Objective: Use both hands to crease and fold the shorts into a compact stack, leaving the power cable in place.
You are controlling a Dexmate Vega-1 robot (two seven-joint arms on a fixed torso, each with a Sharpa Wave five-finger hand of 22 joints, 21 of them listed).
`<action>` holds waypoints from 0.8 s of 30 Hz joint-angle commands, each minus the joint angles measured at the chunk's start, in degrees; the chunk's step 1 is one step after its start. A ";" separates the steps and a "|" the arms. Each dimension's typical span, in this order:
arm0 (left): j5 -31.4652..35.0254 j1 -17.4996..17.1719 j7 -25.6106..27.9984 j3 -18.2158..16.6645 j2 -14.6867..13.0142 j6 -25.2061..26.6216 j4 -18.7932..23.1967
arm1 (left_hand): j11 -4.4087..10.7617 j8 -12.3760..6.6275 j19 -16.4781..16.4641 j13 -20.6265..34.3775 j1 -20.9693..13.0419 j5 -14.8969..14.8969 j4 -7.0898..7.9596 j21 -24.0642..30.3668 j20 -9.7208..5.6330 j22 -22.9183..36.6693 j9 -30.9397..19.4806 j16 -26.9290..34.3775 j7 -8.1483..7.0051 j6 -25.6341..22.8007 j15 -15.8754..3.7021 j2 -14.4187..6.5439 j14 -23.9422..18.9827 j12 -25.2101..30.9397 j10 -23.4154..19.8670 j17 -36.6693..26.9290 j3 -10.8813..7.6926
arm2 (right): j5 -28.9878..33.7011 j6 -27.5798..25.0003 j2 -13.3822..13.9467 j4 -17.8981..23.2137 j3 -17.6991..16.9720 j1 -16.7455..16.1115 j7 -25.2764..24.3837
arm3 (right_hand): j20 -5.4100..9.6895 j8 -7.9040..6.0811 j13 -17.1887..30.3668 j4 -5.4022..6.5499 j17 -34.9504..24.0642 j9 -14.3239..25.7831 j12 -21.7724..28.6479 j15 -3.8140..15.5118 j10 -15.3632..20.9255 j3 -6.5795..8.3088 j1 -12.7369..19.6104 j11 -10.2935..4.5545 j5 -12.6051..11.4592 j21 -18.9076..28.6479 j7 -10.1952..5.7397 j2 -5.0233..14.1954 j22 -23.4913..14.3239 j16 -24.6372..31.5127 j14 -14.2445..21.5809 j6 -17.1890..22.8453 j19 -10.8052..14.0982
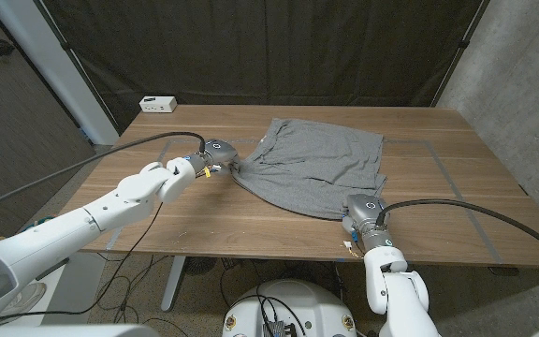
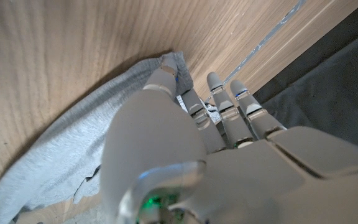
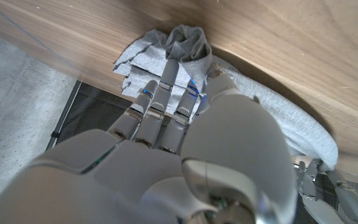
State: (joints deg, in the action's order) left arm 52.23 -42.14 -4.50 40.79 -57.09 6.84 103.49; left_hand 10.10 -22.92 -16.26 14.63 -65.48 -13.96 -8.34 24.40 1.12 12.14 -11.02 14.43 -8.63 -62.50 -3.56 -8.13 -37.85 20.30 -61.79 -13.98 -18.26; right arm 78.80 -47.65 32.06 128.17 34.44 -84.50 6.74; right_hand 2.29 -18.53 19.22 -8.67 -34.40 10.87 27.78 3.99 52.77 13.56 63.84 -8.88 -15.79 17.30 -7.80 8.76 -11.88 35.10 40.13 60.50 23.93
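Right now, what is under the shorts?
Around the shorts only the bare wooden table shows. Each robot hand grips an edge: left, right. Anything beneath the cloth is covered and cannot be seen.

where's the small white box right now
In the head view the small white box sits at the table's far left corner, on the robot's left side, well behind the left hand and apart from the grey fabric shorts.

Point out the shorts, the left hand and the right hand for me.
shorts (image 1: 321, 159), head view, middle of the grey fabric.
left hand (image 1: 218, 154), head view, back of the hand.
right hand (image 1: 363, 212), head view, back of the hand.
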 commanded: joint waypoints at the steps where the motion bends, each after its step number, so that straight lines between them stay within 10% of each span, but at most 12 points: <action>1: 2.66 -4.86 -10.86 -4.37 -3.98 6.08 10.24 | 1.14 -0.02 -0.31 8.11 -1.72 0.39 -0.67 0.81 -1.11 0.24 0.18 0.57 1.87 -2.00 -10.18 0.33 -0.92 2.75 -4.65 -0.58 0.47 | -2.33 -3.07 1.67 0.36 -0.63 -0.57 -6.45 | 2.00 0.39 0.34 0.58 -0.12 0.21 0.48 8.99 0.03 0.04 0.72 0.59 0.26 0.27 -0.25 0.17 -0.24 -0.69 0.03 0.56 -0.49; 24: -0.84 -14.79 -14.32 -15.12 -9.25 12.07 23.33 | 0.93 1.37 -0.11 6.73 -3.68 1.32 -1.19 1.77 -1.78 0.71 0.76 0.33 3.25 -4.36 -10.14 1.56 -0.13 3.35 -7.85 -0.94 1.58 | -3.80 -6.63 4.55 2.67 -2.22 -2.04 -14.35 | 2.46 0.33 1.49 1.16 -0.56 1.37 1.51 9.06 0.70 -0.43 1.16 -0.09 -0.21 0.48 -0.75 0.31 -0.34 -1.93 0.36 0.80 -1.23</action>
State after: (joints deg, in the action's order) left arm 53.85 -52.41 -16.14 30.63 -63.46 15.84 120.48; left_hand 7.58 -21.69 -16.25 14.62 -68.44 -12.63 -9.60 25.90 -0.55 12.67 -10.16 14.64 -6.36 -65.57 -3.66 -6.39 -38.33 21.25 -64.34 -14.79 -16.99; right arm 75.51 -52.86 35.18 129.80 32.96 -86.30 -5.50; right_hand 2.66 -18.08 20.36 -7.80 -34.66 11.89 28.97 3.98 53.14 12.97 64.66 -8.81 -15.68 17.30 -8.32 9.00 -12.15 33.45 40.13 61.00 23.12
